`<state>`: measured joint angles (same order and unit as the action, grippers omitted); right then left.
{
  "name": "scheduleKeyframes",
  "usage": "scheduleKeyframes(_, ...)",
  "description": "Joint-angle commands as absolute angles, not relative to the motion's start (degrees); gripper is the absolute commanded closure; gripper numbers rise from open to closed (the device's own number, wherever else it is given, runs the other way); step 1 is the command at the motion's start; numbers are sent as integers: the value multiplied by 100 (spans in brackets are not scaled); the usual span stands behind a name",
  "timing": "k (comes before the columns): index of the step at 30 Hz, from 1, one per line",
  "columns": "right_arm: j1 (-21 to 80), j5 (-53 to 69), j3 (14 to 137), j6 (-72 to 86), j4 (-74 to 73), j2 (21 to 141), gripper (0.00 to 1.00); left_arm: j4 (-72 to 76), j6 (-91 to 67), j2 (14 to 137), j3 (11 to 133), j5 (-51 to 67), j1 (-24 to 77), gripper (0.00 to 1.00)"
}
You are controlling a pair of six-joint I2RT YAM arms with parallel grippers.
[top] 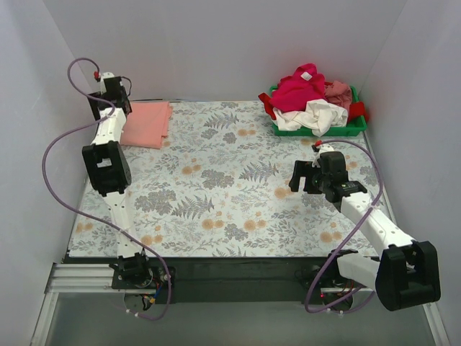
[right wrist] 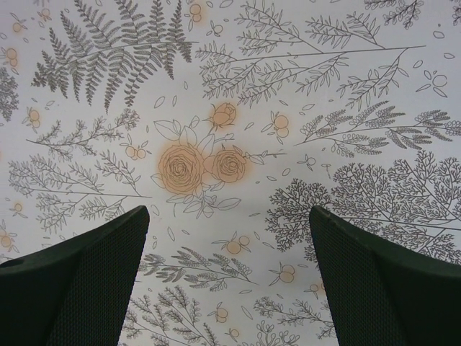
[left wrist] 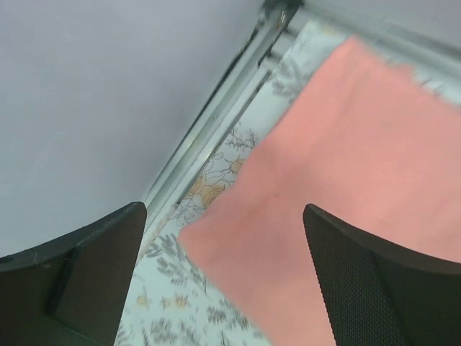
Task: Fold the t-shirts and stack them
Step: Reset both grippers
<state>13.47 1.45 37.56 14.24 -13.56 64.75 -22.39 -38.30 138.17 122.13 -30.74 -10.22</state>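
Salmon cloth shows between the fingers of the left gripper [left wrist: 225, 241], which stand wide apart and hold nothing. They do not touch the cloth. One corner of the folded salmon shirt [left wrist: 346, 180] lies under the gap. Its far edge is blurred and its right side is cut off in the wrist view, and from above the left arm covers its left edge. It lies flat at the bench's [top: 216, 187] far-left corner, beside a metal rail [left wrist: 216, 122] and the grey wall [left wrist: 86, 94]. The right gripper [right wrist: 229, 238], also spread and empty, hangs over bare flowered bench, well apart from that shirt. At the far right, a green tray [top: 320, 132] is mostly hidden under a tangle: magenta shirt [top: 299, 90], white shirt [top: 313, 115], red shirt [top: 268, 104], pink shirt [top: 337, 90].
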Motion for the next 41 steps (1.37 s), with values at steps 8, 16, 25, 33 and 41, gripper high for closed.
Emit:
scheduleKeyframes(8,1310,246,3744,1810,-1739,5441,2,-2936,-5822,10786,10910,-2551,702,7)
scheduleKeyframes(16,1301,228,3639,1907,-2232,4984,2,-1558,-7206,8290,7087,-941,2185,6)
scheduleKeyframes(25,1301,-316,3129,2118,-2215,4570,2,-1537,-8340,7023,4791,-1362,3647,5)
scheduleKeyframes(33,1301,-378,2962,2171,-2136,4474,2,-1740,-8438,6399,4456,-2117,3656,4)
scheduleKeyframes(41,1309,-396,2812,2065,-1995,4017,2,-1872,-8517,6319,4439,-2180,3656,4)
